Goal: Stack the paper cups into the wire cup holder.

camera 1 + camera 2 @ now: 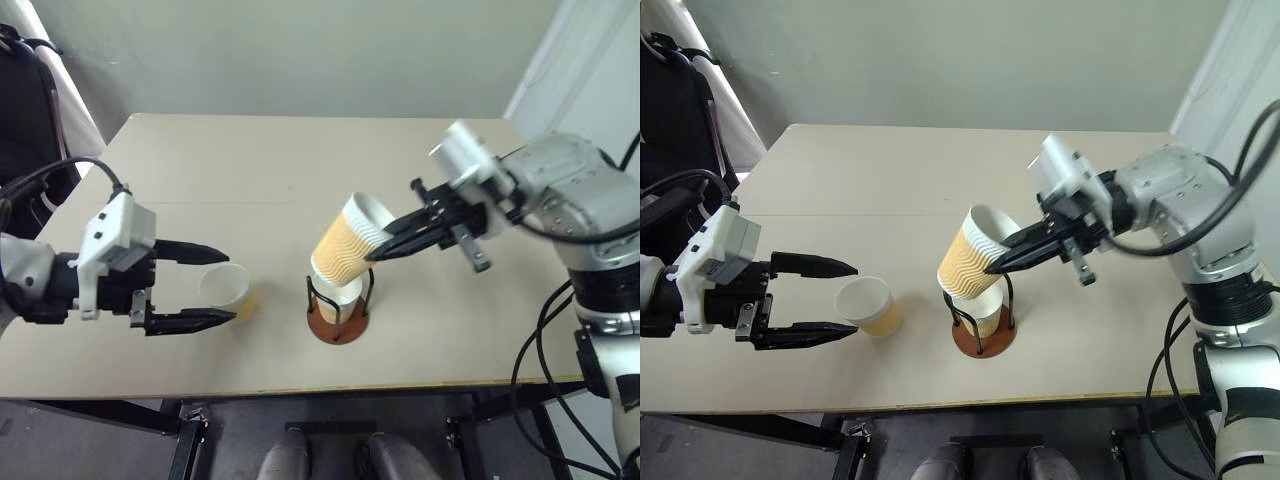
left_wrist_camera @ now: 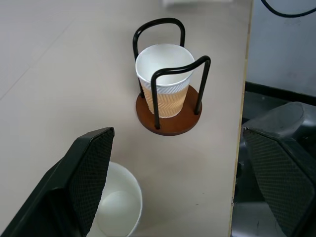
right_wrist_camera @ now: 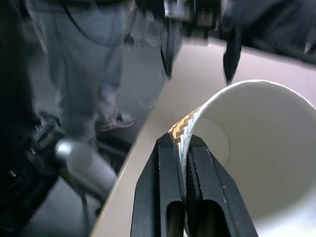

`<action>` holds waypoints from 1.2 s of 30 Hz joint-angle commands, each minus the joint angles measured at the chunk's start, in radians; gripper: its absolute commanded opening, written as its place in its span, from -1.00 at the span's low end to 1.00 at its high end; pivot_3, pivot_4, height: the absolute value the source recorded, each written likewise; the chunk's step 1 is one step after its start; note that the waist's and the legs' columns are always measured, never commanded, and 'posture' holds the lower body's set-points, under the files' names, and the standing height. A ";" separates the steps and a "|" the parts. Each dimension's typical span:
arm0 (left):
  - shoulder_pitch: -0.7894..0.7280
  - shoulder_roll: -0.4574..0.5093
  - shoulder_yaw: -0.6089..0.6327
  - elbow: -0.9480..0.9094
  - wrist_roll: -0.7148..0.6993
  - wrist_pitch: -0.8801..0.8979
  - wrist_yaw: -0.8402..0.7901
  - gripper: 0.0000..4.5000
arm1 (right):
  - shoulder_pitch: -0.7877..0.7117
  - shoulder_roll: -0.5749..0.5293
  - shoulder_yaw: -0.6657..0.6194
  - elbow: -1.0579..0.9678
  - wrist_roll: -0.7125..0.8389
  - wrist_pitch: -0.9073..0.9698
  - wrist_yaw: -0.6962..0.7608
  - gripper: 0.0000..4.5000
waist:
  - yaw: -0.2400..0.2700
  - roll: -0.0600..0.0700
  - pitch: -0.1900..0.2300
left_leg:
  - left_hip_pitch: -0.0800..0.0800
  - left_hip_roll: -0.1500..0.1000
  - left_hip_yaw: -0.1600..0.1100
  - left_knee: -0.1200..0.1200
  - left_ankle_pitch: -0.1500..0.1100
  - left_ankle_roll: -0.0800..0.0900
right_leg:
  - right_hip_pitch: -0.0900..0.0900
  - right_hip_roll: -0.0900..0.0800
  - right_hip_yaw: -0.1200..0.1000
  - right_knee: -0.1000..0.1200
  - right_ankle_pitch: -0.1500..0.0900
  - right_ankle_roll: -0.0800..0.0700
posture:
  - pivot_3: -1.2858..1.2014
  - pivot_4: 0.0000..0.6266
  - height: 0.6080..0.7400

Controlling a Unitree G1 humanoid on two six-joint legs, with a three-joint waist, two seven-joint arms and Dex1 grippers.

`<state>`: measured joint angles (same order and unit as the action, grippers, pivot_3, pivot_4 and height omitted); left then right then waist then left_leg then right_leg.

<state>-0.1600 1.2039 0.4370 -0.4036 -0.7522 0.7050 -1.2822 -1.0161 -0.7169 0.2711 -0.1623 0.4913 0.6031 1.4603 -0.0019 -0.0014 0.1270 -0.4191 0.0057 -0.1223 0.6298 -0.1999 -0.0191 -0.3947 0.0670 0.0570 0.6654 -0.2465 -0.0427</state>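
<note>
The wire cup holder [image 1: 339, 310] stands on the beige worktop [image 1: 270, 170] near its front edge, and serves as the landmark here. One paper cup [image 2: 164, 79] sits upright inside its black wire loops, on the reddish-brown base. Directly above the holder, a second paper cup [image 1: 350, 250] hangs tilted, its white mouth turned toward the right arm. The right claw [image 1: 378, 250] is clamped on this cup's rim, one finger inside the wall and one outside, as the right wrist view shows. A third paper cup [image 1: 228, 291] stands upright on the worktop to the left of the holder, well apart from it. The left claw [image 1: 218, 285] is spread wide, its two black fingers on either side of that third cup without touching it.
</note>
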 commanded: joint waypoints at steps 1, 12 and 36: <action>-0.013 0.014 0.015 0.003 0.008 -0.015 0.001 1.00 | -0.003 -0.006 0.010 0.007 -0.064 -0.064 -0.010 -0.98 | 0.000 0.000 0.000 | 0.000 0.000 0.000 0.000 0.000 0.000 | 0.000 0.000 0.000 0.000 0.000 0.000 | 0.03 -0.52 1.00; 0.032 0.014 0.064 -0.034 -0.005 0.003 0.008 1.00 | 0.026 -0.021 0.066 0.017 -0.139 -0.125 0.053 -0.98 | 0.002 0.000 0.000 | -0.003 0.000 0.000 -0.001 -0.004 0.001 | -0.001 0.000 0.000 -0.001 -0.001 0.001 | 0.03 -0.52 1.00; 0.064 0.081 -0.039 -0.008 0.163 -0.112 -0.034 1.00 | 0.071 -0.119 -0.323 0.107 0.158 0.072 0.093 0.99 | 0.012 -0.001 0.000 | -0.004 0.000 0.000 0.000 -0.004 0.002 | -0.001 0.000 0.000 -0.003 -0.001 0.001 | 0.03 -0.52 1.00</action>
<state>-0.0929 1.2650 0.4000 -0.4094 -0.6120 0.6207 -1.3078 -0.9651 -0.7945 0.0905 -0.0492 0.5164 0.6102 1.5284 0.0097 -0.0022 0.1268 -0.4231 0.0053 -0.1220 0.6296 -0.2039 -0.0177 -0.3960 0.0670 0.0575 0.6626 -0.2480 -0.0417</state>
